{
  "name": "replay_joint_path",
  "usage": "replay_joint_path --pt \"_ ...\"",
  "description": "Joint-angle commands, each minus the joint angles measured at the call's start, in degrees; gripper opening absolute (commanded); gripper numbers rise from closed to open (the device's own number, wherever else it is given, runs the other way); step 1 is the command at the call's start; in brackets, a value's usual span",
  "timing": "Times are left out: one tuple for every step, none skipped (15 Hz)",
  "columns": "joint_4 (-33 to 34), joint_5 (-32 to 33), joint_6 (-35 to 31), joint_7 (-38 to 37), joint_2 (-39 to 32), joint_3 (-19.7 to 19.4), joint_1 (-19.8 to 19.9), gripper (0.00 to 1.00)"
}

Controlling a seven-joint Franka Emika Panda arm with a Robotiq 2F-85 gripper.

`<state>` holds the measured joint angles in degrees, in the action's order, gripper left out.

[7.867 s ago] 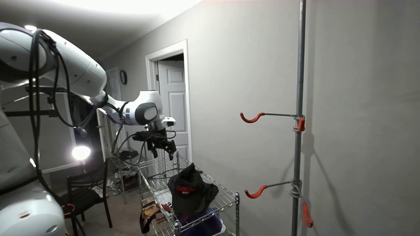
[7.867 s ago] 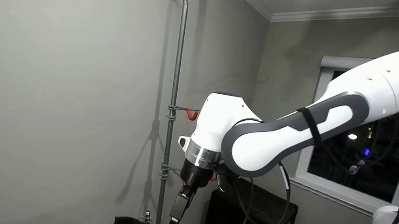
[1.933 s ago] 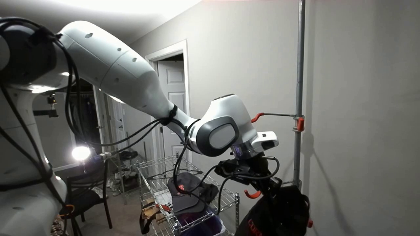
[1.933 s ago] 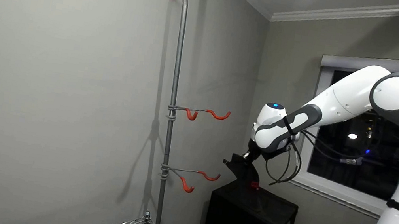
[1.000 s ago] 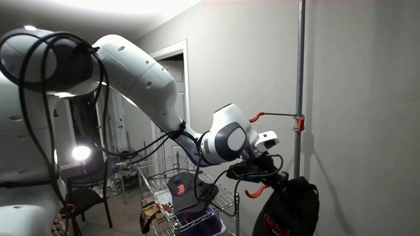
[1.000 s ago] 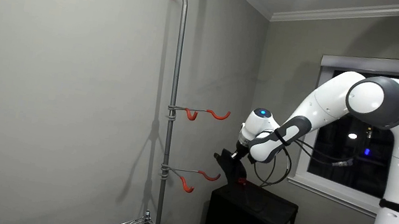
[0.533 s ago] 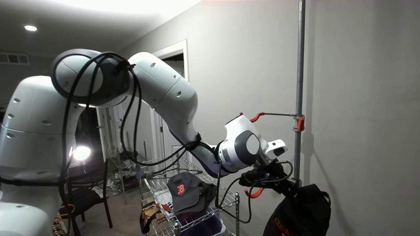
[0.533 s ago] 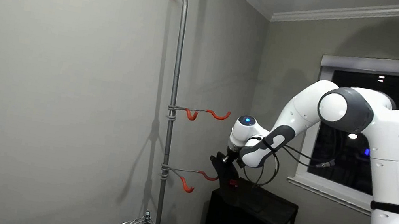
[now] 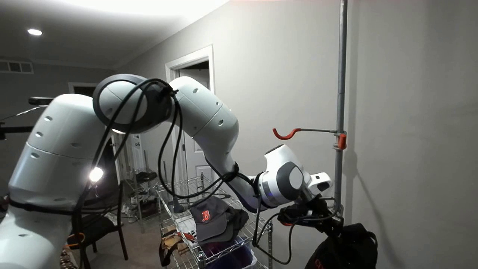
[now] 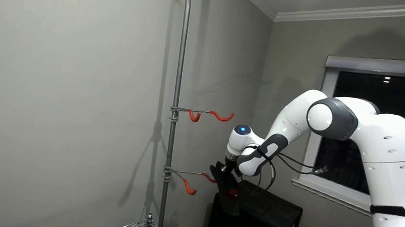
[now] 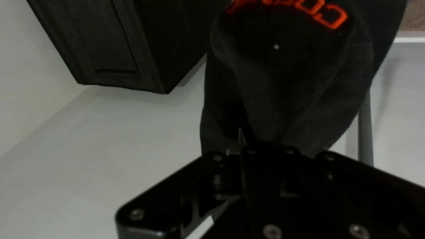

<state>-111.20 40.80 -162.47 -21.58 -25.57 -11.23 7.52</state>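
In an exterior view, the hand (image 9: 335,228) gripped a black cap (image 9: 353,246) at the lower right, cropped by the bottom edge. A metal pole (image 9: 341,74) rose to the top edge, bearing a red hook (image 9: 286,136) right of center. Below center, a gray cap (image 9: 211,224) lay on a wire rack (image 9: 270,229).

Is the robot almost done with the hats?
Done: the black cap is picked up. In hand: the gripper holds it; it partly hides a lower red hook in an exterior view; whether they touch, I can't tell. Maybe left: letting go, and the gray cap, which lies on the wire rack.
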Motion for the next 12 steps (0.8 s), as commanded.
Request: replay_joint_path --pt "1.9 -4.0 1.1 3.8 -1.6 -1.4 -1.6 0.05" --pt "2.2 -4.9 1.2 4.2 -1.9 -1.5 -1.8 0.05" --pt "2.4 -6.0 1.2 4.9 -2.1 -2.0 -2.2 0.05" --pt "2.5 -6.9 1.3 5.6 -2.2 -2.4 -2.6 0.05" --pt "2.6 -8.0 1.7 6.3 -2.2 -2.7 -3.0 0.05" --pt "2.6 -9.0 2.2 7.2 -2.1 -2.8 -3.3 0.27" --pt "2.6 -9.6 2.2 7.4 -2.0 -3.3 -3.7 0.33" --pt "2.7 -10.1 2.3 7.7 -2.0 -3.7 -4.1 0.40" --pt "2.7 -10.5 2.4 8.0 -2.0 -4.0 -4.3 0.45" --pt "2.8 -10.7 2.4 8.0 -2.0 -4.4 -4.6 0.51" --pt "2.9 -11.1 2.5 8.2 -1.9 -4.7 -4.9 0.58" --pt "2.9 -11.3 2.5 8.2 -1.9 -5.1 -5.2 0.63"
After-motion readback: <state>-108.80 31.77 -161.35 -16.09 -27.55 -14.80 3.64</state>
